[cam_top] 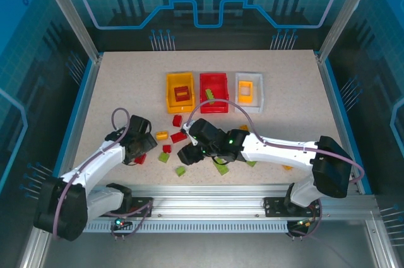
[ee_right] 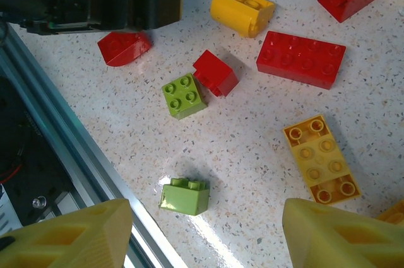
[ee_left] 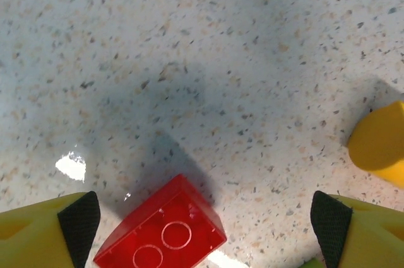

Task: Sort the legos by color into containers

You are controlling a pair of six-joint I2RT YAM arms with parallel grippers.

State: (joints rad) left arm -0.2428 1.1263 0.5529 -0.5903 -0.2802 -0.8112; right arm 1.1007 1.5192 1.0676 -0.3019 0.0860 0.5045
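Our left gripper (ee_left: 203, 221) is spread wide around a red brick (ee_left: 161, 233), down-left of the red bin (cam_top: 202, 93). We should centre on the brick, lower, then close. Our right gripper (ee_right: 203, 217), apart and empty, hangs over a green brick (ee_right: 184, 195) below that bin. We can read no writing.

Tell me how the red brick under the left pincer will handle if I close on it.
The red brick looks like hard moulded plastic, so it is probably stiff and light. Its glossy faces may slip. It lies skewed between the left pincer's fingers, so it will likely twist as they close.
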